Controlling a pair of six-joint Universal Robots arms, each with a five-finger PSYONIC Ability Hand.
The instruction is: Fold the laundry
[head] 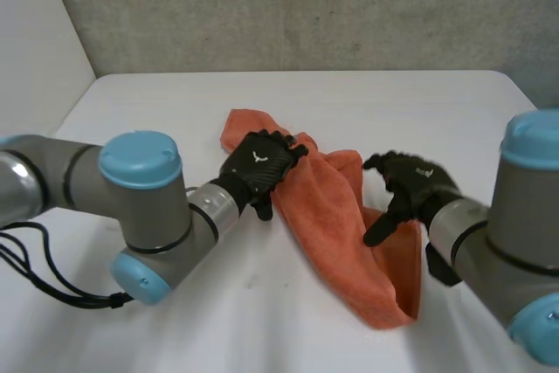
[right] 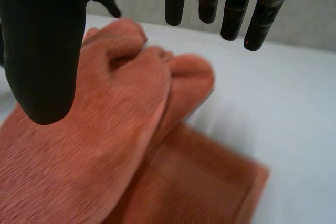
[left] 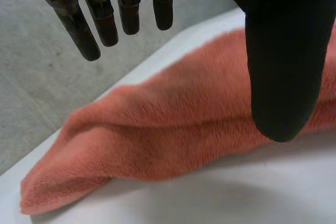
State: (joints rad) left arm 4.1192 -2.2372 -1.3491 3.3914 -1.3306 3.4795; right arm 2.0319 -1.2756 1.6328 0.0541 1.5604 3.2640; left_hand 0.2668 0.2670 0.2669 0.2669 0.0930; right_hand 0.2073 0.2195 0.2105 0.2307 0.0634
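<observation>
free: table (head: 367, 98) beyond towel (head: 336, 216) | block: bunched towel mid-table, left arm (head: 140, 189), right arm (head: 515, 216) flanking

Left hand (head: 258, 168) fingers straight; right hand (head: 410, 183) fingers relaxed

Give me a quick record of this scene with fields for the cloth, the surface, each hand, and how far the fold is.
cloth: orange towel, bunched and creased, lying in a long heap
surface: white table
left hand: open, over the towel's far end
right hand: open, over the towel's edge on the robot's right
fold: not yet done
</observation>
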